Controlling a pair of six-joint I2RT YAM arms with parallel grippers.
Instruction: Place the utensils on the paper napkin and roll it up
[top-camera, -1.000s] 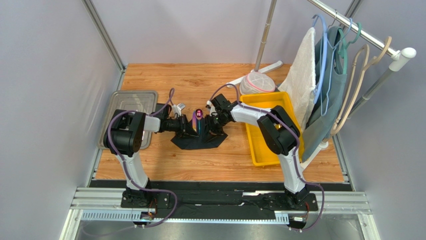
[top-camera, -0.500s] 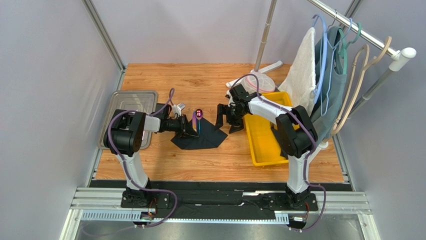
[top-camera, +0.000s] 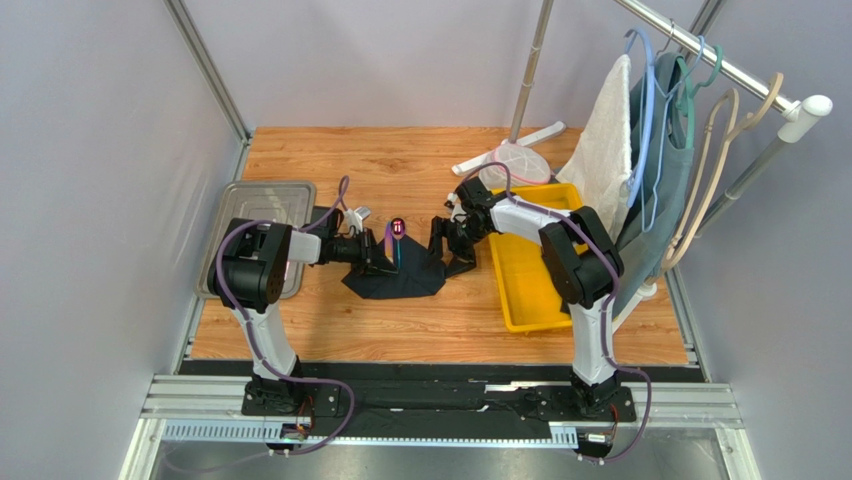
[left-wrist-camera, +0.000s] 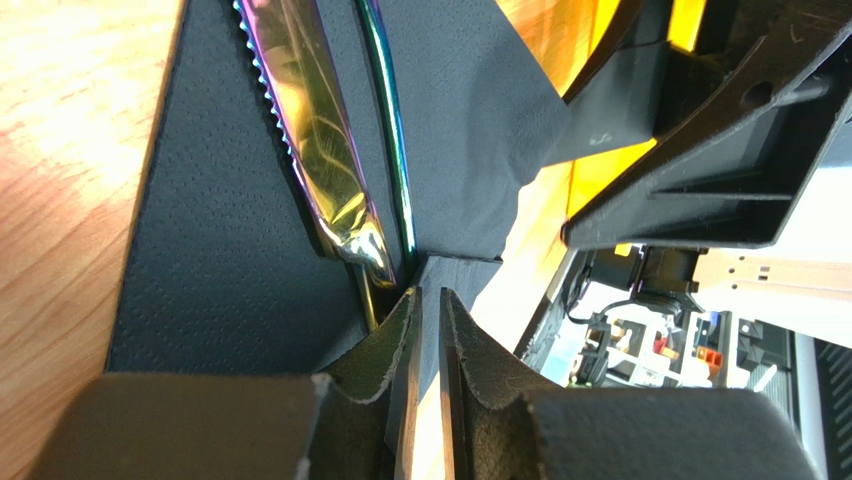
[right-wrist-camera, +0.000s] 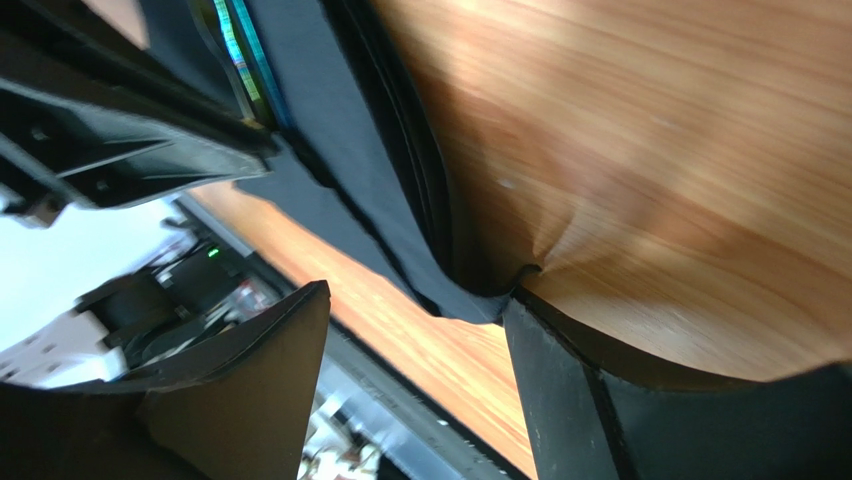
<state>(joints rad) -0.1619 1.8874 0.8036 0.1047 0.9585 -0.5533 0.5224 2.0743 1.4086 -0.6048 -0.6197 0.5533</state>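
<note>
Black paper napkin (top-camera: 395, 277) clamped in left claw (left-wrist-camera: 428, 297), iridescent utensils (left-wrist-camera: 312, 130) lying on it; right claw (right-wrist-camera: 405, 312) spread apart at napkin's right edge.

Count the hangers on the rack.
4, left to right on the rail: blue hanger by the white towel, second blue hanger, green hanger in the grey garment, beige hanger. Cloth may hide more.
</note>
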